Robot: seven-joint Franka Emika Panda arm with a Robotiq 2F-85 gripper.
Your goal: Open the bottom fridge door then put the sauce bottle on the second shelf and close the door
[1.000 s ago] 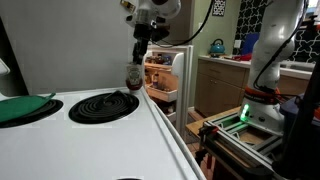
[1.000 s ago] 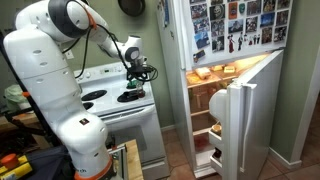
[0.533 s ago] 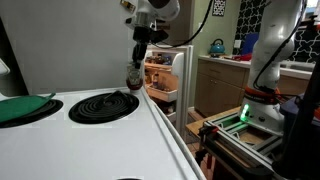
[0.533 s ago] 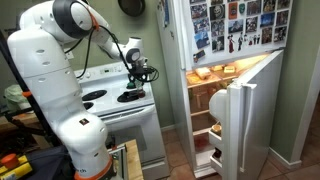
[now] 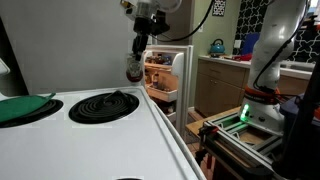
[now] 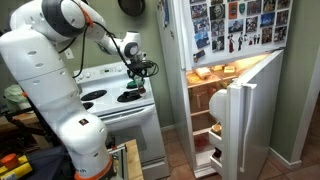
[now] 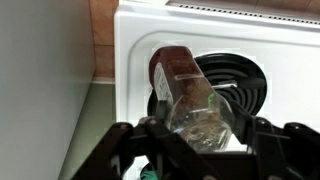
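My gripper (image 5: pixel 133 62) is shut on the sauce bottle (image 5: pixel 133 69), a small clear glass bottle with dark contents, and holds it in the air above the white stove's back right coil burner (image 5: pixel 103 104). In the wrist view the sauce bottle (image 7: pixel 188 95) fills the space between the black fingers (image 7: pixel 135 140), with the burner behind it. The same hold shows from afar, gripper (image 6: pixel 138 78) over the stove. The bottom fridge door (image 6: pixel 241 118) stands open, its white inner side and racks showing, and the lit shelves (image 6: pixel 206 73) are exposed.
A green pan (image 5: pixel 22 106) sits on the stove's left burner. The upper fridge door (image 6: pixel 227 28) is closed and covered in photos. A counter with a kettle (image 5: pixel 217 46) stands beyond the fridge. The robot's base frame (image 5: pixel 240 125) is at the right.
The gripper has closed on the sauce bottle; it now hangs at about the same height above the coil burner as a second ago.
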